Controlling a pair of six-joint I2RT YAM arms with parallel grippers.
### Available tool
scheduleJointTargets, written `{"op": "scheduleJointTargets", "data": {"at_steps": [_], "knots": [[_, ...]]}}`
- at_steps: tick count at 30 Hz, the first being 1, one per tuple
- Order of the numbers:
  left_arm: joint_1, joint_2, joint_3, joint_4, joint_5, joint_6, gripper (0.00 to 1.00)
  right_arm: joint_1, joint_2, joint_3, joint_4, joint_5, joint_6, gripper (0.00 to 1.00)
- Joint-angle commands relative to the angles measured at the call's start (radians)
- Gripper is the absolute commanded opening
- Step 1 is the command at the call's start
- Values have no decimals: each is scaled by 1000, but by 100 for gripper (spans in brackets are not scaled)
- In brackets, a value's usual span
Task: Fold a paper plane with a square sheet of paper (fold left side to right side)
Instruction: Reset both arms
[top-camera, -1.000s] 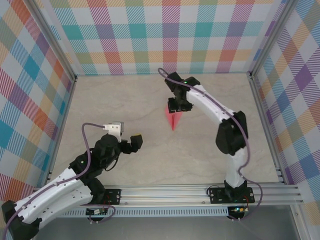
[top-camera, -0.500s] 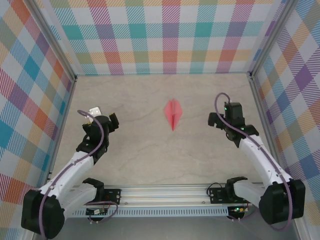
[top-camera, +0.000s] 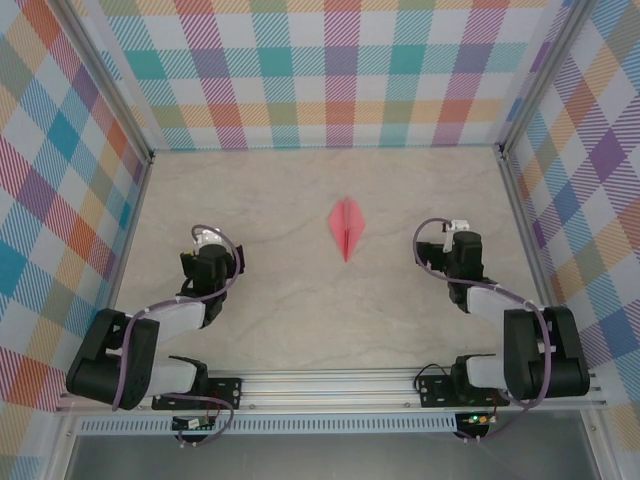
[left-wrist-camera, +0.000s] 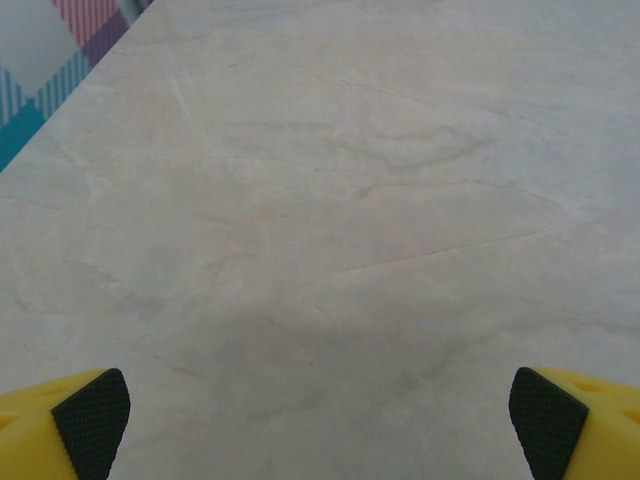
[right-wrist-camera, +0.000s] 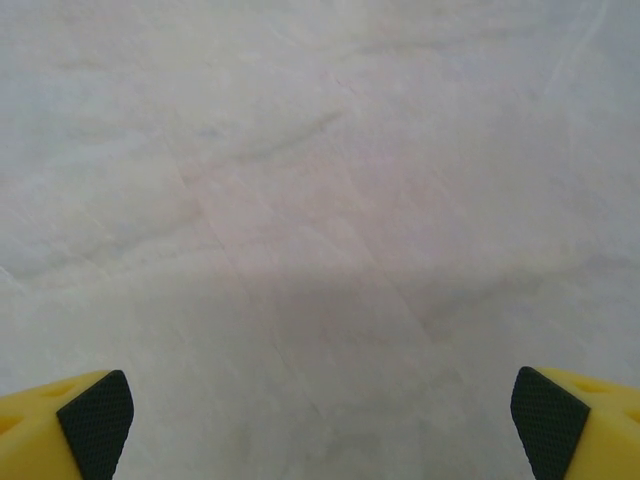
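The paper plane (top-camera: 346, 227), a slim salmon-pink dart with a centre crease, lies flat in the middle of the table, its long point toward the arms. Both arms are folded back near their bases. My left gripper (top-camera: 211, 260) sits well to the left of the plane, my right gripper (top-camera: 448, 255) well to its right. In the left wrist view the left gripper (left-wrist-camera: 320, 425) is open, yellow fingertips (left-wrist-camera: 92, 420) far apart over bare table. The right gripper (right-wrist-camera: 322, 425) is open too, its fingertips (right-wrist-camera: 96, 420) wide apart with nothing between them.
The marble-look table (top-camera: 300, 190) is boxed in by plaid walls (top-camera: 330, 70) at the back and on both sides. An aluminium rail (top-camera: 340, 385) runs along the near edge and carries the arm bases.
The right arm moved away from the plane and pulled back to the right, folding down near its base. The left arm also folded back to the left. The plane stays put.
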Motion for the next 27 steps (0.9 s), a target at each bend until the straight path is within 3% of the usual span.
{"op": "scheduleJointTargets", "data": {"at_steps": [1, 5, 10, 27], "knots": [[51, 50, -6, 232, 131, 56, 100, -21, 80, 17, 258, -107, -51, 100], [103, 240, -17, 428, 222, 27, 100, -67, 201, 15, 363, -185, -22, 100], [142, 252, 85, 245, 292, 3, 100, -79, 197, 22, 338, -209, -18, 100], [153, 251, 85, 239, 311, 2, 100, -77, 196, 23, 336, -206, -23, 100]]}}
